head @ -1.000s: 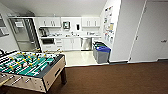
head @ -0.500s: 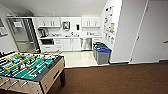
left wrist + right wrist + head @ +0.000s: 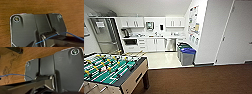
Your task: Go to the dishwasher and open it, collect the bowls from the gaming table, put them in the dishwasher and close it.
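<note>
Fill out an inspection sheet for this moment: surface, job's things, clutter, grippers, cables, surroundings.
Surface: brown carpet in the foreground, pale kitchen floor beyond.
Job's things: dishwasher, steel front, shut, under the counter at the far wall; bowls: nothing seen.
Clutter: bins standing against the right wall, the nearest with a blue lid.
Grippers: fingers cannot be made out in either wrist view.
Cables: thin blue cable across the left wrist view, another in the right wrist view.
Surroundings: table-football table at near left, white cabinets, a closed door at right.
</note>
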{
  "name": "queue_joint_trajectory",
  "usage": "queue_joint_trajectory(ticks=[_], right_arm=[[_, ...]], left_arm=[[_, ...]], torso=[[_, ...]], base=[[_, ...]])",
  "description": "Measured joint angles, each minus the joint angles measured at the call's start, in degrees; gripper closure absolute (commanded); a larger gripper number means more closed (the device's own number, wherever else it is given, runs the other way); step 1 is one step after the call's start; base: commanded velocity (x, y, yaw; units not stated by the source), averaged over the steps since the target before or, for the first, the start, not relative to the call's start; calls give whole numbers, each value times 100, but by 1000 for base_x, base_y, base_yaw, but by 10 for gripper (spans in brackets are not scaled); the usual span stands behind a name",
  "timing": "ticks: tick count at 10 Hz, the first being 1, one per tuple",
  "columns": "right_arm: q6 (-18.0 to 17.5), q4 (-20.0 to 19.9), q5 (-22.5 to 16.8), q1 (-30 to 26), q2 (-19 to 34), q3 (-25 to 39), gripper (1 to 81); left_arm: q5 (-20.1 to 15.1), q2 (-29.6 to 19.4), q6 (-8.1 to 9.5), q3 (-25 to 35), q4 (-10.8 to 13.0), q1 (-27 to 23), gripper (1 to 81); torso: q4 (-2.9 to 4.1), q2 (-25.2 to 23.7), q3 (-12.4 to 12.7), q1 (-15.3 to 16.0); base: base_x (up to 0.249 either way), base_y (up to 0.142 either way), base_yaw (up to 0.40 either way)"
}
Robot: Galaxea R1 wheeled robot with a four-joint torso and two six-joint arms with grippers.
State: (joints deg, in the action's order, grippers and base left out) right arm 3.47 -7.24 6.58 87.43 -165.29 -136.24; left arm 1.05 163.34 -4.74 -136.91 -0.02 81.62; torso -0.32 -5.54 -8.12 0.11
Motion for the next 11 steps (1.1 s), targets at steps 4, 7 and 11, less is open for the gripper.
queue_joint_trajectory(ticks=[4,7,11], right_arm=[[-9,-22,0,-2,0,-39,10],[-4,-17,0,-17,-4,-44,10],[11,-13,0,-15,-30,-44,10]], left_arm=[[7,-9,0,0,0,-2,10],[7,-16,0,1,0,-4,10],[21,-20,0,4,-2,-2,10]], torso=[[0,0,0,0],[0,0,0,0],[0,0,0,0]], base=[[146,0,0],[146,0,0],[149,0,0]])
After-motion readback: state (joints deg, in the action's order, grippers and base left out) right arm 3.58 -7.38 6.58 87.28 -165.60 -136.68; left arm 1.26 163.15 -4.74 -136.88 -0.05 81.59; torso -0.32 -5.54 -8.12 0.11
